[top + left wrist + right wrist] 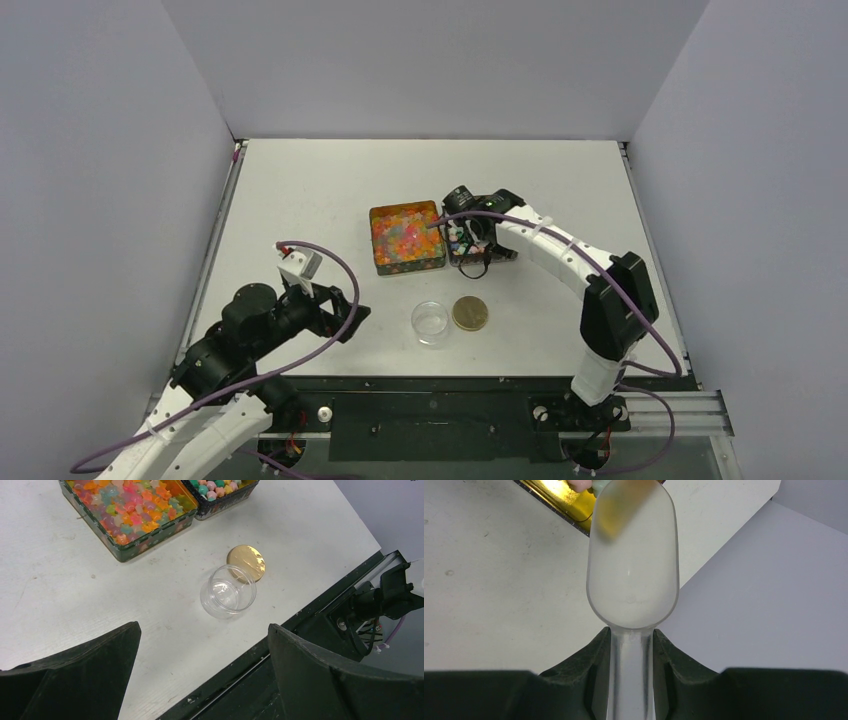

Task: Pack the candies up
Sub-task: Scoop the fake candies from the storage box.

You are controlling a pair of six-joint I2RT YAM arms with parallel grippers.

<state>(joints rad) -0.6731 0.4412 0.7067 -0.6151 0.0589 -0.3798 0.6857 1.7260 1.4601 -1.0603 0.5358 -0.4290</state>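
At about 8 o'clock on the white surface (300,190), the left hand (204,630) hangs above the bare top with its two fingers spread wide, gripping nothing.

Near the middle stand two square tins, side against side. The left tin (405,238) is filled nearly to the rim with candies (131,506), too many to count. They are a glossy mix, mostly orange, red and yellow, with pink and bluish ones among them. The right tin (223,491), at 3 o'clock from the first, holds opaque green, pink and yellow lumps. From above, the right hand (466,238) covers most of it, and the left wrist view cuts it off at the top edge.

At 6 o'clock from the tins stands one small clear round jar (228,591), upright and open-mouthed. One flat gold lid (246,563) lies just beside it at 2 o'clock; whether they touch I cannot tell.

The right hand is closed on the handle of one frosted plastic scoop (633,570), whose bowl points toward a gilt tin wall. Whether the bowl carries anything is hard to make out.
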